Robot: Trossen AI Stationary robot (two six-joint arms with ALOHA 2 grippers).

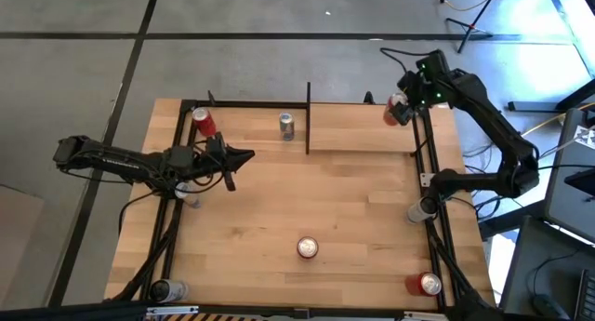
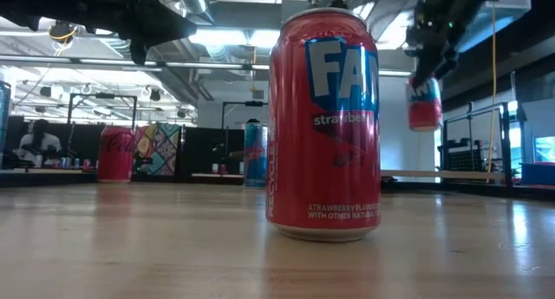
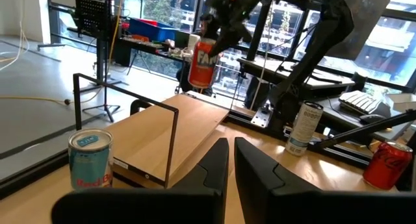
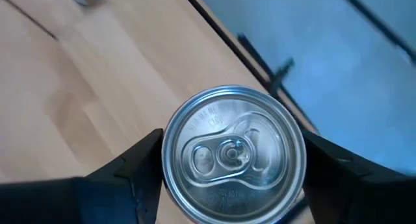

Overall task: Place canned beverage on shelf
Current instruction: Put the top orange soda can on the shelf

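right gripper (image 1: pixel 398 109): jaws part-open, clamped on red can (image 1: pixel 392 110), upright, in the air | shelf (image 1: pixel 363 127): its board lies toward 8 o'clock of the can, just beside | left gripper (image 1: pixel 244 156): shut, empty, farther off

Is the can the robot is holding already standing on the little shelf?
No; the right gripper holds the red can in the air, above the shelf.

Red can (image 2: pixel 323 126) w/ blue panel, light-wood shelf (image 1: pixel 361 127) w/ black frame.
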